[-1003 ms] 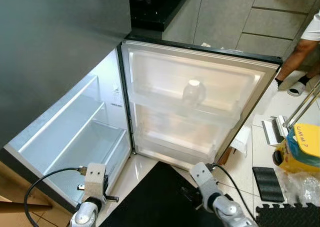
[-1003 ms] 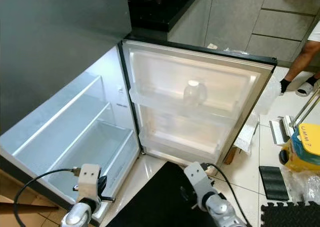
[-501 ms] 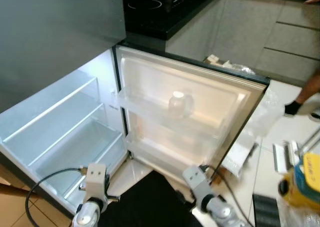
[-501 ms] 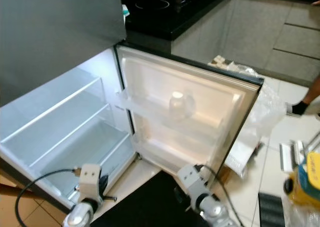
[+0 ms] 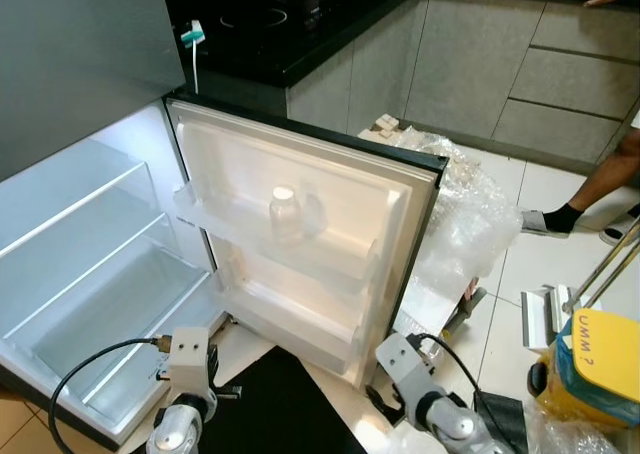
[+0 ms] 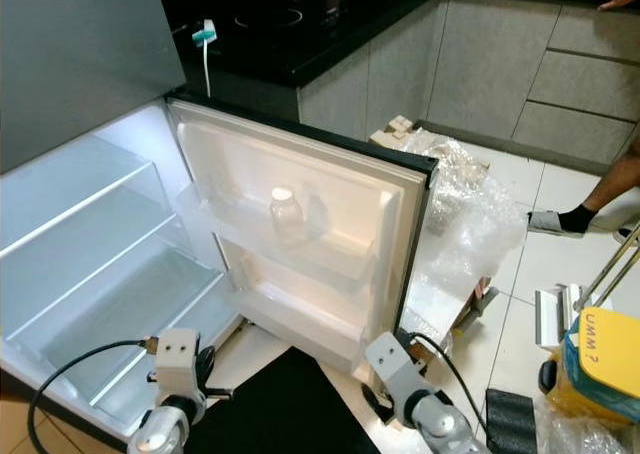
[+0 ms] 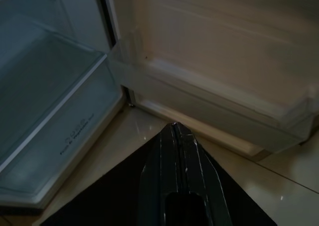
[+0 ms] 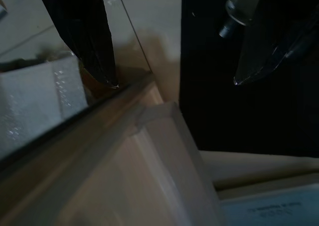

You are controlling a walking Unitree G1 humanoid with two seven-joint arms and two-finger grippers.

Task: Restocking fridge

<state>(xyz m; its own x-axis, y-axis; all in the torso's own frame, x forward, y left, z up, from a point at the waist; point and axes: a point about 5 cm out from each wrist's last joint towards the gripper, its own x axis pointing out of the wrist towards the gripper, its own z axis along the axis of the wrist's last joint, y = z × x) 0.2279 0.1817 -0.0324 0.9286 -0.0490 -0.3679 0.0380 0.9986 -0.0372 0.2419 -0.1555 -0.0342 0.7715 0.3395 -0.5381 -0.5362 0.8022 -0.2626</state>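
The fridge stands open, its lit empty shelves (image 5: 70, 254) on the left and its door (image 5: 330, 204) swung out ahead of me. A clear jar with a white lid (image 5: 285, 212) stands alone on the door's upper shelf. Both my arms hang low over a black floor mat (image 5: 270, 414) in front of the fridge. In the left wrist view my left gripper (image 7: 174, 128) is shut and empty, pointing at the foot of the door. In the right wrist view my right gripper (image 8: 175, 82) is open and empty, just above the door's lower edge and the mat.
Crumpled bubble wrap (image 5: 470, 214) lies on the tiles right of the door. A person's leg (image 5: 590, 189) and a yellow and blue container (image 5: 600, 359) are at the right. A black counter with a cooktop (image 5: 260, 24) and grey cabinets (image 5: 470, 64) stand behind.
The camera has swung to the right, so the fridge and door now sit further left and the bubble wrap has come into view. Both arms stay low.
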